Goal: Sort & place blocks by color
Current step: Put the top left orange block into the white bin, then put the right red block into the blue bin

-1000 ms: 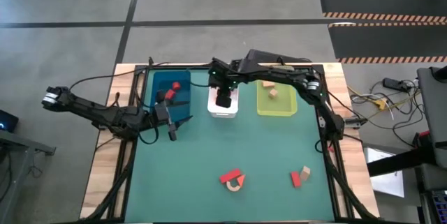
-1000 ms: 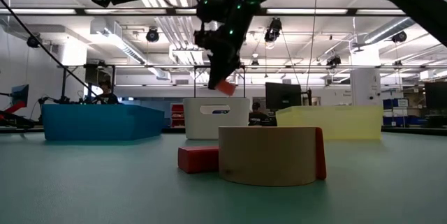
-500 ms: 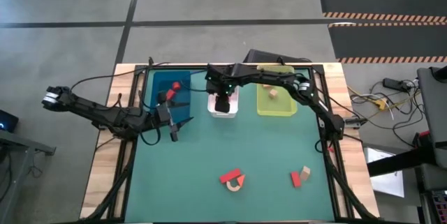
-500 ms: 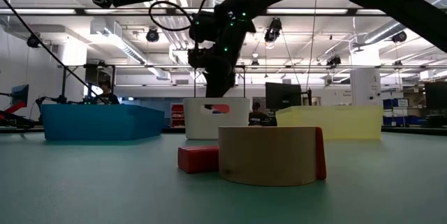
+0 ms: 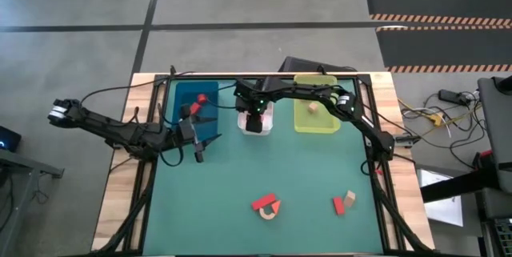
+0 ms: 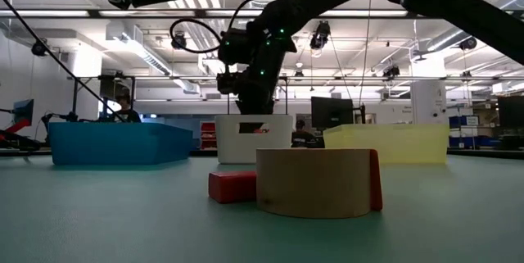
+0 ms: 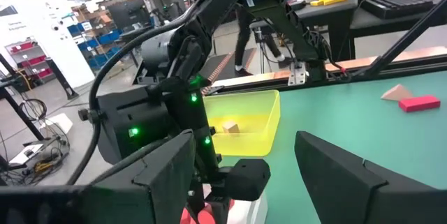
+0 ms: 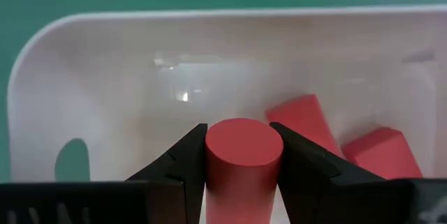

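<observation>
My right gripper [image 8: 243, 151] is shut on a red cylinder block [image 8: 243, 155] and reaches down inside the white tray [image 5: 242, 126] at the table's far side. Two red blocks [image 8: 304, 116] [image 8: 380, 151] lie on that tray's floor. A tan block [image 5: 312, 108] sits in the yellow-green tray [image 5: 328, 126]. The blue tray [image 5: 186, 97] holds a red piece [image 5: 202, 97]. My left gripper [image 5: 197, 151] waits open by the blue tray's near edge. On the near table lie a red brick with a tan arch [image 5: 267, 206] and a red and a tan block [image 5: 344, 202]. My right gripper pinches the cylinder's curved sides [image 8: 209, 182] between its two fingers, which lie across its length. The fingers slant down from above into the white tray. The cylinder shows its round end [image 8: 243, 140] to my right wrist camera; whether it touches the floor I cannot tell.
The three trays stand in a row along the far edge, blue at the left, white in the middle, yellow-green at the right. In the low view the tan arch [image 6: 315, 183] and red brick [image 6: 232, 186] stand close before the camera. Green table surface lies bare between the trays and the near blocks.
My right gripper has come down with the red cylinder from above the white tray's rim into the tray, tipping more steeply downward. In the low view the block has dropped behind the tray's wall.
</observation>
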You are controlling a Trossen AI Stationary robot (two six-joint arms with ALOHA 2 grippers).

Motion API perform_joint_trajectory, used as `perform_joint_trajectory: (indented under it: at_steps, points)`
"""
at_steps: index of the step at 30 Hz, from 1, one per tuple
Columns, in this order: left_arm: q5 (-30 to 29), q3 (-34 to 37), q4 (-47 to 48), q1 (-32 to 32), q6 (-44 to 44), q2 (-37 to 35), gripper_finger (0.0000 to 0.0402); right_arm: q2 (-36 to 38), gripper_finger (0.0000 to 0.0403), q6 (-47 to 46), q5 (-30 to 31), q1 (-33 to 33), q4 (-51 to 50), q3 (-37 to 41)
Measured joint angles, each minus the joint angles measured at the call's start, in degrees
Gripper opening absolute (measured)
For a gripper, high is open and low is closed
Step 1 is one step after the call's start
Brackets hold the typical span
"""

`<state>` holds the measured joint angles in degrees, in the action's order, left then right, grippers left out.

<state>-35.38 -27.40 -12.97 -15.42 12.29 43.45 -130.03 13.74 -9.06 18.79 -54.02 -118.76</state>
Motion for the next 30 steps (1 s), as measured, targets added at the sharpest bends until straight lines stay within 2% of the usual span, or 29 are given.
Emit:
perform_joint_trajectory:
  at_steps: [8, 20, 30]
  points:
    - [0.0, 0.0, 0.02, 0.0, 0.04, 0.02, 0.0231, -0.49, 0.0129, -0.01, 0.0, 0.0, 0.34, 0.0]
    - [0.0, 0.0, 0.01, 0.01, -0.01, 0.13, 0.0231, -0.11, 0.0197, -0.45, 0.02, 0.02, 0.28, 0.0]
    - [0.01, 0.0, -0.15, 0.04, -0.11, 2.3, 0.0231, 5.92, 0.0188, -5.14, 0.04, -0.72, -5.05, -1.75]
